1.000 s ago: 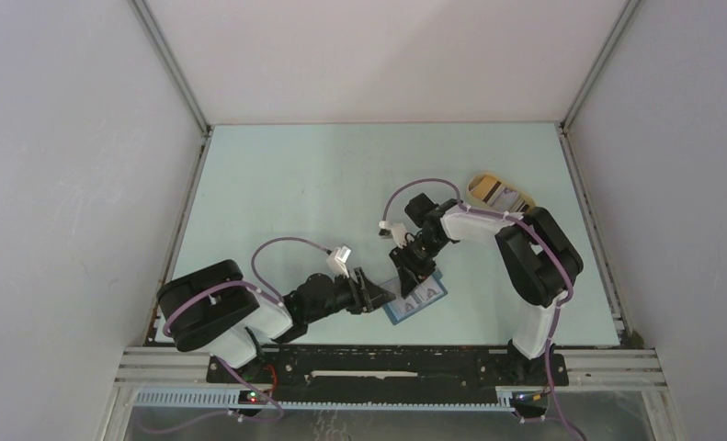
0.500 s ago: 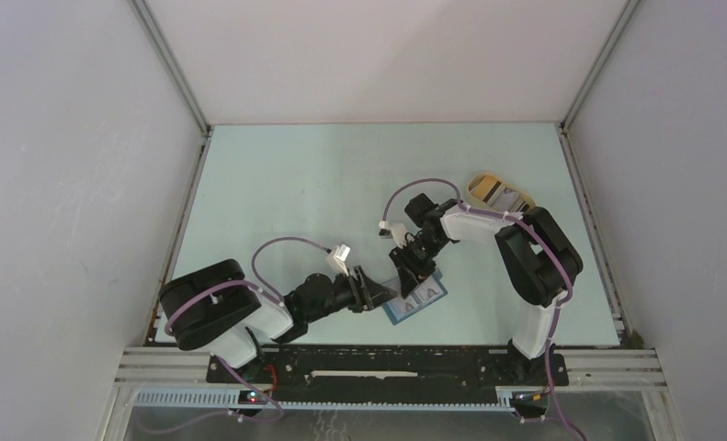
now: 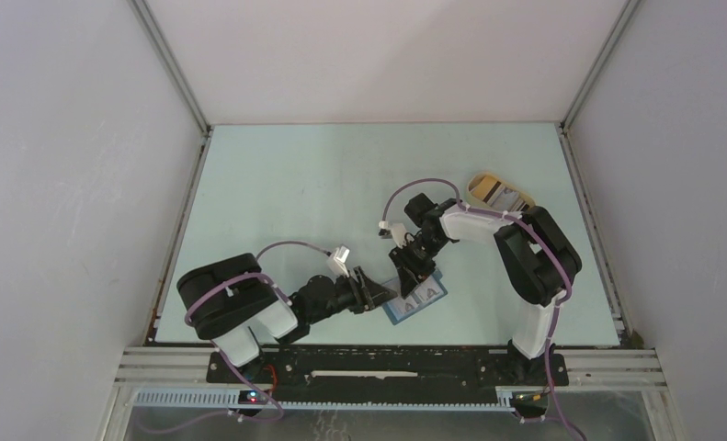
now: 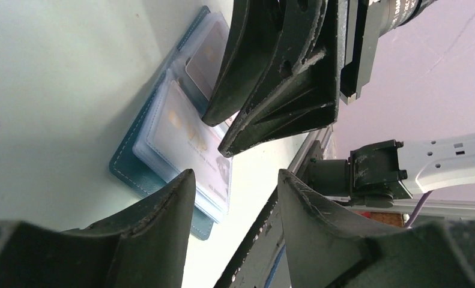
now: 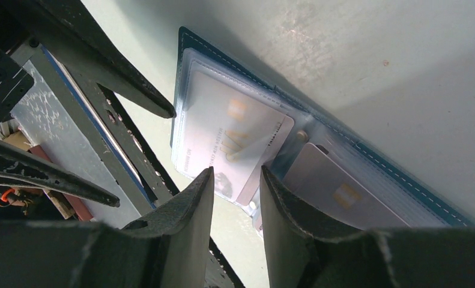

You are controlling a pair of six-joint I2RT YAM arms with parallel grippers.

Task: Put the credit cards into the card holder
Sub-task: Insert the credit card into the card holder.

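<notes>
change: left arm shoulder swung inward; left tool (image 4: 236,177) apart, empty | right tool (image 5: 235,177) apart; tips on credit card (image 5: 235,138) | judged half-seated in card holder (image 5: 367,171)

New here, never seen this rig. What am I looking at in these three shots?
Two robot arms bolted side by side. One picture is from overhead; the others are from a camera on each wrist, looking past its own jaws. On the pale green table lies an open teal-blue folding card holder with whitish-grey cards in clear sleeves; a tan oval tray sits further back. The left gripper is open and empty. The right gripper straddles one card's edge; whether it grips, I can't tell.
</notes>
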